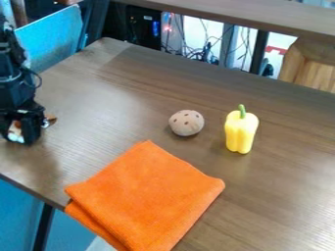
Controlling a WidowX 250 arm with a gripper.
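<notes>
At the left edge, the black gripper (21, 133) hangs low over the table. A small white and brown thing (15, 130) shows right at the gripper, partly hidden by it; whether it is held I cannot tell. A brown bit (51, 120) shows just to the gripper's right. Near the middle lies a round beige ball (186, 122) with dark spots. To its right a yellow bell pepper (241, 130) with a green stem stands upright, apart from the ball. A folded orange cloth (147, 193) lies in front of them, its lower left corner over the table's edge.
The brown wooden table (288, 166) has its near edge at the lower left and its far edge at the top. Behind it are a blue panel (56, 34), cables and a wooden piece (314, 66) at the upper right.
</notes>
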